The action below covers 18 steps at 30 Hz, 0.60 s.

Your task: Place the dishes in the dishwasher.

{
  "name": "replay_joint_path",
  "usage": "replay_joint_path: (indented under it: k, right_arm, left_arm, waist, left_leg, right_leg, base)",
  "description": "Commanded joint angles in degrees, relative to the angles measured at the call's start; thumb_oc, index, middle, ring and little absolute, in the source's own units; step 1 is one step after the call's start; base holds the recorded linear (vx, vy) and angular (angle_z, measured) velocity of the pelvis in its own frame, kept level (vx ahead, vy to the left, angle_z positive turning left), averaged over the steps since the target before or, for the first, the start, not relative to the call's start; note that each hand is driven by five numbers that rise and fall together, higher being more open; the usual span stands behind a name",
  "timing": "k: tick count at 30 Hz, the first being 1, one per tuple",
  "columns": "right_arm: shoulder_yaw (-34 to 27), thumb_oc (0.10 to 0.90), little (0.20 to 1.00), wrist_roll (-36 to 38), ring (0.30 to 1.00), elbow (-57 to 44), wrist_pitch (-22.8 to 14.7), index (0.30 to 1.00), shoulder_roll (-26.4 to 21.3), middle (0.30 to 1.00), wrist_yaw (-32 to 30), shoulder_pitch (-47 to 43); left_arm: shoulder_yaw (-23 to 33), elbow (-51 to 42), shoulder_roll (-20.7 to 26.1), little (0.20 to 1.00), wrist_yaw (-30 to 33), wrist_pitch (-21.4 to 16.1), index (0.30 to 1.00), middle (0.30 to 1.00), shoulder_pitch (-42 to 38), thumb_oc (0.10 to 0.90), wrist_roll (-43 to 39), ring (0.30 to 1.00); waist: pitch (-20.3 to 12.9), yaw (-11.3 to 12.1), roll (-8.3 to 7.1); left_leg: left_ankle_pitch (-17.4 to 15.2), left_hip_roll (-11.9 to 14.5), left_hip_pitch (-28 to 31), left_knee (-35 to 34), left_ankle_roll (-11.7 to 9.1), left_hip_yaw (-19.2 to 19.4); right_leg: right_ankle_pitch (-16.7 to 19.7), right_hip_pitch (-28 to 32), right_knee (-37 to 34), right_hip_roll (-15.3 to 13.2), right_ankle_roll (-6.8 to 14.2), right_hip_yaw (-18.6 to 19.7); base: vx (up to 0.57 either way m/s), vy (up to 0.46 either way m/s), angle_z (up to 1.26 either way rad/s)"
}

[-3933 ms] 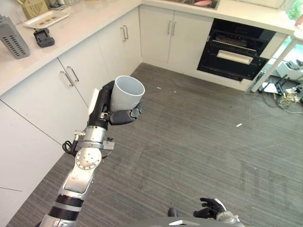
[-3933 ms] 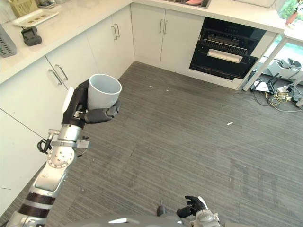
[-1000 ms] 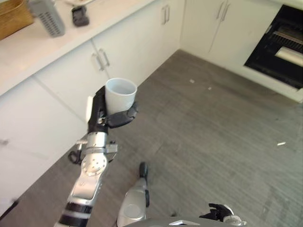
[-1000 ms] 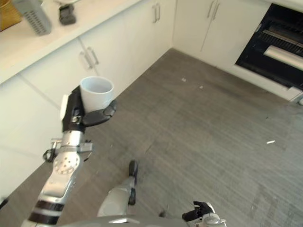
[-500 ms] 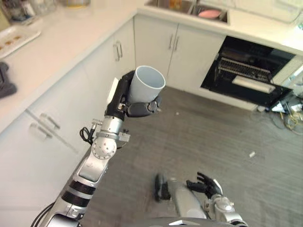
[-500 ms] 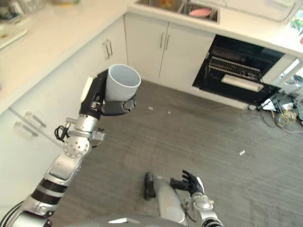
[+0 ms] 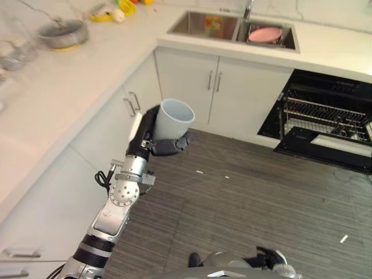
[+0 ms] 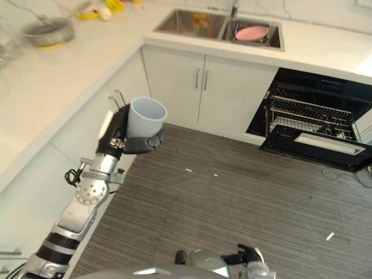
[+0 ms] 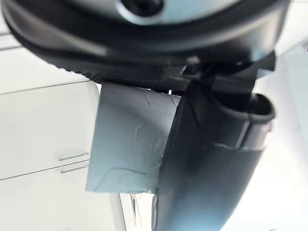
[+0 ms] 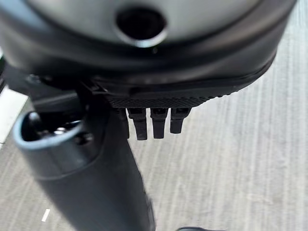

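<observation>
Currently the left hand (image 7: 147,131) is raised in front of the lower cabinets (image 7: 226,93), with its fingers (image 7: 175,143) and thumb wrapped round the base of a white cup (image 7: 174,121). The cup is upright, mouth up, tilted slightly, and looks empty from the head views.

Left wrist view: shows what the head views do not, namely the cup's outer wall (image 9: 129,139) pressed close against the palm, with the thumb (image 9: 211,163) lying across it. The cup's rim and inside are out of that view.

Head views: the dishwasher (image 8: 317,113) stands open on the far right, well apart from the cup. Its door (image 8: 314,144) is dropped down over the floor (image 7: 261,197) and a wire rack is visible inside. I cannot tell whether anything sits in the rack.

The sink (image 7: 204,24) is set in the counter (image 7: 70,87) above the cabinets, and a pink plate (image 7: 264,34) lies in its right-hand basin. A metal pot (image 7: 63,34) stands on the counter at far left.

The right hand (image 8: 249,254) shows low at the bottom edge of the head views, too small there to read. Right wrist view settles it: the fingers (image 10: 154,126) lie in a loose straight row, around nothing, with only striped floor past them.
</observation>
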Motion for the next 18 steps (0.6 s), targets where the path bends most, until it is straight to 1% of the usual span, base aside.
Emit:
replay_joint_path:
  k: [1, 2, 3, 4, 5, 6, 7, 8, 9, 10, 11, 12, 13, 17, 18]
  right_arm:
    - [3.5, 0.800, 0.900, 1.8, 0.900, -4.5, -3.5, 0.900, -6.0, 0.900, -3.3, -0.9]
    - [3.7, 0.800, 0.900, 1.4, 0.900, -6.2, -3.5, 0.900, -6.5, 0.900, -3.0, -0.6]
    - [2.9, 0.800, 0.900, 1.4, 0.900, -8.3, -4.0, 0.900, -7.4, 0.900, -3.7, -0.1]
    - [2.1, 0.800, 0.900, 1.2, 0.900, -10.9, -4.4, 0.900, -8.2, 0.900, -4.0, 0.1]
    - [1.6, 0.800, 0.900, 0.4, 0.900, -13.8, -4.4, 0.900, -9.1, 0.900, -4.1, 0.8]
    - [1.2, 0.800, 0.900, -0.2, 0.900, -16.2, -4.7, 0.900, -9.9, 0.900, -4.6, 1.6]
    - [1.1, 0.800, 0.900, -0.2, 0.900, -16.3, -4.6, 0.900, -10.0, 0.900, -4.6, 1.8]
    - [-0.2, 0.800, 0.900, -0.7, 0.900, -21.9, -5.1, 0.900, -11.5, 0.900, -5.7, 1.9]
    - [-2.0, 0.800, 0.900, -0.9, 0.900, -24.7, -5.5, 0.900, -11.9, 0.900, -5.7, 2.9]
    - [-3.1, 0.800, 0.900, -1.4, 0.900, -27.9, -6.0, 0.900, -12.1, 0.900, -6.5, 3.2]
    - [-4.5, 0.800, 0.900, -1.8, 0.900, -32.1, -6.1, 0.900, -12.3, 0.900, -6.6, 4.5]
    - [-6.2, 0.800, 0.900, -2.1, 0.900, -35.6, -6.5, 0.900, -12.0, 0.900, -6.9, 6.1]
    - [-7.1, 0.800, 0.900, -2.4, 0.900, -38.8, -7.1, 0.900, -11.6, 0.900, -7.0, 7.0]
    - [-7.2, 0.800, 0.900, -2.4, 0.900, -38.8, -7.1, 0.900, -11.5, 0.900, -7.0, 7.0]
    - [-7.2, 0.800, 0.900, -2.4, 0.900, -38.8, -7.1, 0.900, -11.5, 0.900, -7.0, 7.0]
  left_arm:
    - [2.9, -6.9, -0.3, 0.300, 1.7, -5.2, 0.300, 0.300, -3.1, 0.400, -1.3, 0.300]
    - [3.3, -7.2, -0.3, 0.300, 1.5, -5.5, 0.300, 0.300, -2.8, 0.400, -1.4, 0.300]
    - [4.0, -7.6, -0.3, 0.300, 1.7, -5.7, 0.300, 0.300, -2.4, 0.400, -1.4, 0.300]
    - [4.4, -7.8, -0.1, 0.300, 1.8, -5.8, 0.300, 0.300, -1.8, 0.400, -1.3, 0.300]
    - [4.6, -8.5, 0.1, 0.300, 1.6, -5.9, 0.300, 0.300, -1.1, 0.400, -0.8, 0.300]
    - [5.1, -9.0, 0.5, 0.300, 1.7, -5.7, 0.300, 0.300, -0.1, 0.400, 0.2, 0.300]
    - [5.0, -9.0, 0.4, 0.300, 1.7, -5.7, 0.300, 0.300, 0.0, 0.400, 0.2, 0.300]
    - [5.7, -9.3, 0.4, 0.300, 1.7, -5.5, 0.300, 0.300, 0.7, 0.400, 1.0, 0.300]
    - [6.1, -9.4, 0.2, 0.300, 1.9, -6.2, 0.300, 0.300, 0.9, 0.400, 0.0, 0.300]
    - [5.7, -9.2, -0.1, 0.300, 2.3, -6.2, 0.300, 0.300, 0.6, 0.400, 0.0, 0.300]
    - [5.4, -9.4, -0.2, 0.300, 2.3, -6.5, 0.300, 0.300, 0.4, 0.400, 0.3, 0.300]
    - [4.8, -9.7, -0.1, 0.300, 2.2, -6.3, 0.300, 0.300, -0.2, 0.400, 0.9, 0.300]
    - [4.4, -9.9, 0.3, 0.300, 2.1, -6.3, 0.300, 0.300, -0.7, 0.400, 1.3, 0.300]
    - [4.4, -9.9, 0.3, 0.300, 2.1, -6.3, 0.300, 0.300, -0.6, 0.400, 1.3, 0.300]
    - [4.4, -9.9, 0.3, 0.300, 2.1, -6.3, 0.300, 0.300, -0.6, 0.400, 1.3, 0.300]
  waist:
    - [-1.1, 0.3, -0.66]
    - [-1.3, 1.1, -0.95]
    - [-1.2, 1.9, -0.62]
    - [-1.4, 2.2, 0.20]
    - [-1.8, 2.8, 0.78]
    - [-1.8, 4.0, 1.80]
    - [-2.0, 4.1, 1.62]
    - [-2.7, 6.0, 2.60]
    - [-3.2, 5.4, 3.12]
    - [-3.4, 4.8, 3.28]
    - [-3.6, 4.5, 3.17]
    - [-4.1, 4.1, 2.81]
    - [-4.5, 3.5, 2.79]
    - [-4.7, 3.6, 2.79]
    - [-4.7, 3.6, 2.79]
  left_leg:
    - [-8.5, 0.2, 6.8, -25.1, 0.2, 1.5]
    - [-8.2, 0.5, 5.3, -26.9, 0.3, 2.1]
    - [-8.9, 1.2, 4.0, -31.9, 0.6, 1.6]
    - [-10.0, 3.0, 3.3, -42.2, 1.1, 0.2]
    - [-9.0, 3.6, 4.9, -52.1, 1.1, -0.9]
    - [-6.0, 3.5, 3.8, -60.7, 0.8, -5.1]
    - [-5.9, 3.3, 4.7, -61.9, 0.8, -4.9]
    - [-2.4, 1.9, 1.6, -68.3, -1.6, -13.2]
    - [-1.0, 2.8, 3.1, -69.1, -1.8, -12.4]
    - [0.2, 3.4, 3.5, -68.8, -2.2, -11.8]
    - [-0.1, 3.4, 4.0, -68.4, -1.8, -10.3]
    - [-0.2, 2.3, 4.9, -68.9, -0.9, -9.4]
    - [-1.0, 1.9, 6.4, -69.7, 0.1, -8.6]
    - [-1.0, 2.0, 6.3, -69.7, 0.1, -8.5]
    - [-1.0, 2.0, 6.3, -69.7, 0.1, -8.5]
  right_leg:
    - [10.6, 9.1, -17.3, -5.7, 12.3, -1.6]
    - [10.4, 9.9, -17.6, -6.6, 12.6, -0.6]
    - [9.5, 10.4, -18.1, -6.9, 13.0, 0.8]
    - [8.4, 11.6, -18.2, -6.9, 14.3, 1.7]
    - [7.7, 12.1, -18.2, -7.4, 14.8, 2.6]
    - [6.5, 12.9, -18.2, -7.0, 15.3, 4.8]
    - [6.1, 13.2, -18.2, -7.2, 15.2, 4.7]
    - [4.8, 16.3, -18.2, -7.7, 15.7, 8.5]
    - [4.9, 16.7, -18.2, -8.2, 16.3, 10.3]
    - [4.5, 17.1, -18.2, -8.8, 16.6, 10.5]
    - [4.5, 16.8, -17.3, -9.8, 17.3, 10.7]
    - [5.5, 15.7, -14.2, -10.7, 18.4, 10.4]
    - [7.5, 12.6, -7.2, -10.6, 19.5, 11.0]
    - [7.5, 12.4, -7.1, -10.6, 19.5, 11.1]
    - [7.5, 12.4, -7.1, -10.6, 19.5, 11.1]
  base:
    - [0.49, 0.026, -1.82]
    - [0.48, 0.109, -1.27]
    - [0.50, 0.180, -1.09]
    - [0.55, 0.227, -1.10]
    - [0.57, 0.256, -1.24]
    - [0.36, 0.155, -1.24]
    - [0.62, 0.210, -1.20]
    - [0.56, 0.231, -1.08]
    - [0.65, 0.328, -0.97]
    - [0.34, 0.315, -1.68]
    - [0.37, 0.296, -2.17]
    - [0.34, 0.267, -1.86]
    - [0.23, 0.163, -0.97]
    - [0.02, 0.016, -0.41]
    - [0.39, 0.650, -0.22]
